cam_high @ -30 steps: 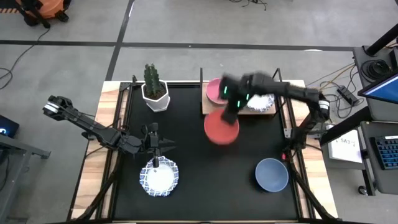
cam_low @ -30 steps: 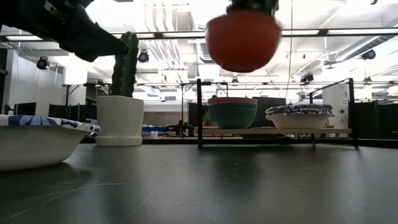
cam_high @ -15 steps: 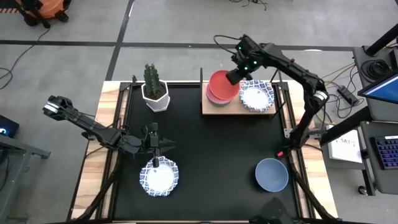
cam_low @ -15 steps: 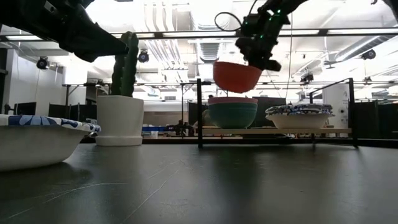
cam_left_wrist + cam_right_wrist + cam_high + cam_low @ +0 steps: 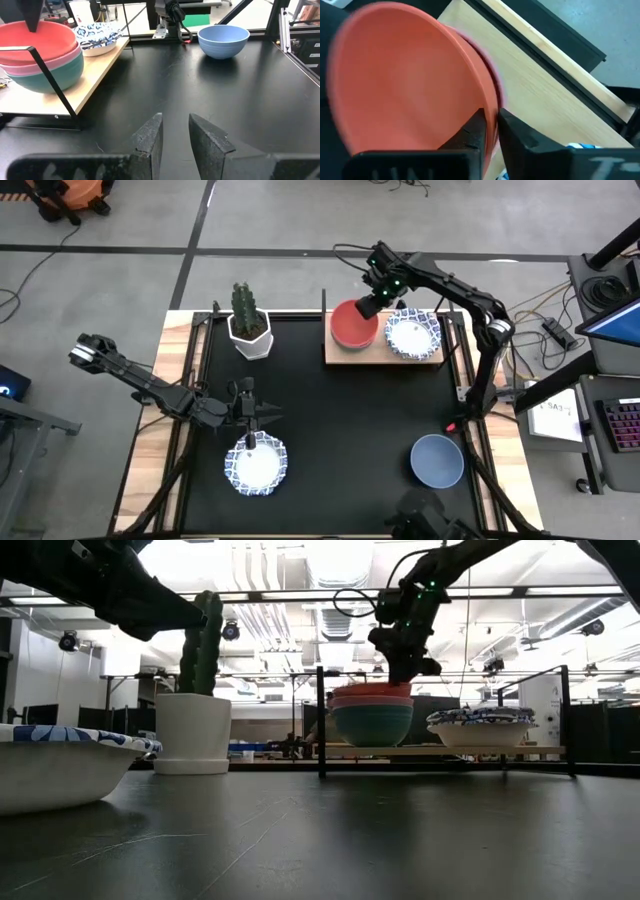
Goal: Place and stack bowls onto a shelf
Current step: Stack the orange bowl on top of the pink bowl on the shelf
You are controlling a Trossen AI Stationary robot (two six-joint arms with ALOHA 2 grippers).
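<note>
Now right fingers (image 5: 487,131) pinch red bowl (image 5: 354,326) atop shelf (image 5: 384,356) stack

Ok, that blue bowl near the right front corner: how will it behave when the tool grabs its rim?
The blue bowl looks rigid and thin-walled, so a rim pinch should probably hold. Its smooth, glossy surface may slip. Standing alone on the black tabletop, it would likely slide rather than tip.
</note>
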